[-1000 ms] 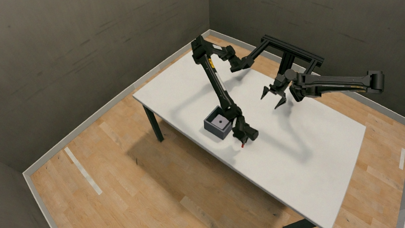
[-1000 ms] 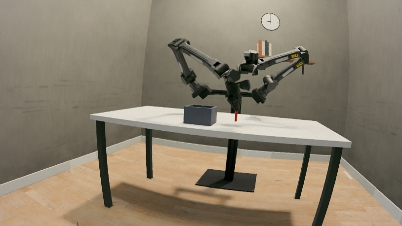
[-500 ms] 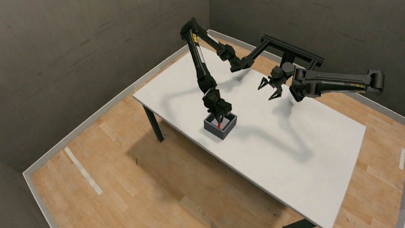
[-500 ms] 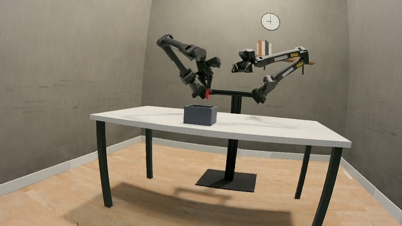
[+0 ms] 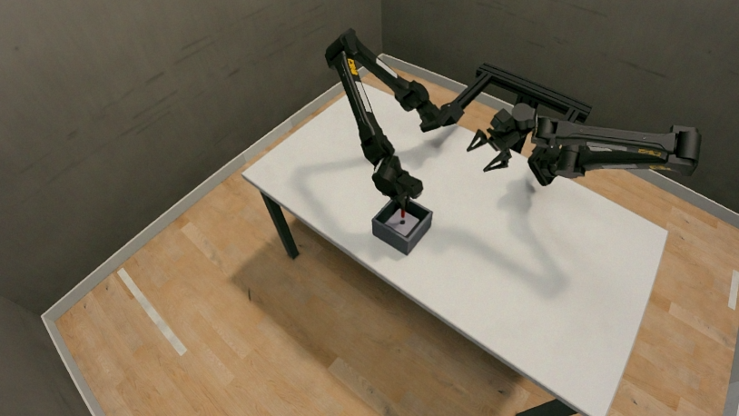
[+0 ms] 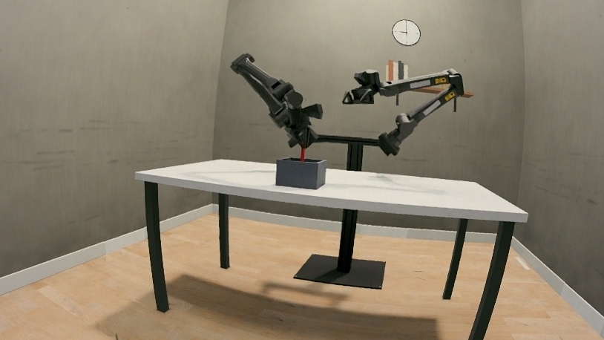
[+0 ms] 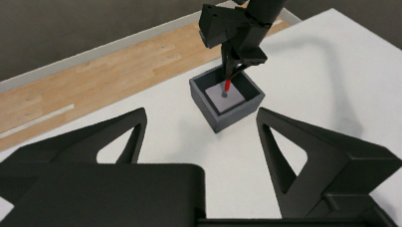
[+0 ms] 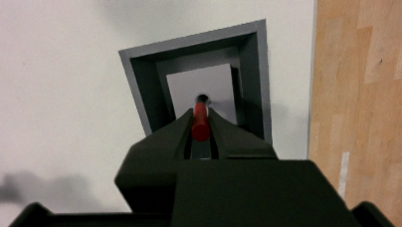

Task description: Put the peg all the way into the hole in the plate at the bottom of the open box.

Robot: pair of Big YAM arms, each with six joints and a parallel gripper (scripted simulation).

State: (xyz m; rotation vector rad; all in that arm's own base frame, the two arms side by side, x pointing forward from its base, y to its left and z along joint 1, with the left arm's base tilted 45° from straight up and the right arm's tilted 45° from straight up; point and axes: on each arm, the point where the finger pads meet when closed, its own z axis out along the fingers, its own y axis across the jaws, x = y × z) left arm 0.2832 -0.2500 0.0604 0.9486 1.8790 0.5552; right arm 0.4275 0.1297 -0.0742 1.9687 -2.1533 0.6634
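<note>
A red peg (image 5: 403, 212) (image 6: 303, 154) (image 7: 227, 86) (image 8: 200, 126) stands roughly upright, its lower end inside the open dark grey box (image 5: 389, 235) (image 6: 300, 174) (image 7: 239, 116) (image 8: 265, 90). My right gripper (image 5: 403, 205) (image 6: 303, 146) is shut on its upper part, near the rim. A light plate (image 5: 410, 227) (image 7: 234, 102) (image 8: 184, 89) lies at the bottom with a round dark hole (image 5: 402, 222) (image 7: 224, 95) (image 8: 202, 98). The lower end shows just above and beside the hole; the exact offset is unclear. My left gripper (image 5: 476, 160) (image 7: 201, 113) is open and empty, high and away from the box.
The box stands near one long edge of the white table (image 5: 542, 242) (image 6: 422, 194) (image 7: 164, 144) (image 8: 60, 100). Its four walls surround the plate closely. The black stand (image 5: 537, 90) (image 6: 355, 156) of the arms is at the opposite long side.
</note>
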